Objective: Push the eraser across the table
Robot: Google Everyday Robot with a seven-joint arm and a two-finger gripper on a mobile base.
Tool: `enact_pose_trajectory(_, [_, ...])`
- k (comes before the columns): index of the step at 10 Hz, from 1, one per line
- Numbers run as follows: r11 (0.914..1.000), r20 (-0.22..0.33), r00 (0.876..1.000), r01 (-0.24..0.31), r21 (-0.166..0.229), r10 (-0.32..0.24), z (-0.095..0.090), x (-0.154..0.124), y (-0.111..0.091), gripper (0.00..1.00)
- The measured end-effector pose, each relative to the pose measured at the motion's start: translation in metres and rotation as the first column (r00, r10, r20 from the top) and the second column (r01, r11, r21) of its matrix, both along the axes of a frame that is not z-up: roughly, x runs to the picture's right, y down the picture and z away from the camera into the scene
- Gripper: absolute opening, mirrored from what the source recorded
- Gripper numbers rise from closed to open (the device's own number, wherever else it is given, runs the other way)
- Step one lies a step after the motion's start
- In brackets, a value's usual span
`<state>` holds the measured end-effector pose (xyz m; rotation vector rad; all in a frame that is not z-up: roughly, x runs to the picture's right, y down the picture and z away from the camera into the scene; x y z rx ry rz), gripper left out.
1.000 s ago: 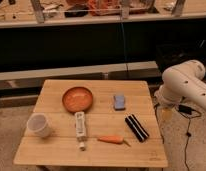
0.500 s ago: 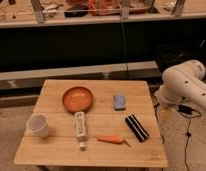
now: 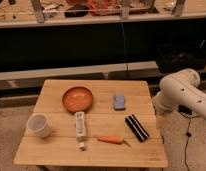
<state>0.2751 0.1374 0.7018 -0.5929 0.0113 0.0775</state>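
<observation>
The eraser lay slantwise on the table, towards the edge where the robot stood, with nothing touching it. A carrot lay just beside its near end, and a blue-grey pad sat a little farther back. Beyond those were a white bar, an orange bowl and a white cup at the far side.

The white arm was folded up off the table's edge. The gripper hung low beside that edge, near the eraser but apart from it, with its fingers spread wide and holding nothing.

The arm had sunk slightly over the last second, and the eraser had not budged. To my eye the push had not yet begun, and the gripper had yet to come in over the tabletop.
</observation>
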Motion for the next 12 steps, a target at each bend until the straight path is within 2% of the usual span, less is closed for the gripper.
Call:
enact_pose_trajectory(4, [0.9996, 0.024, 0.999, -0.023, -0.018, 0.023, 0.013, -0.001, 0.026, 0.8])
enact_pose_trajectory(12, [0.9982, 0.08, 0.995, -0.052, -0.031, 0.055, 0.022, -0.003, 0.047, 0.8])
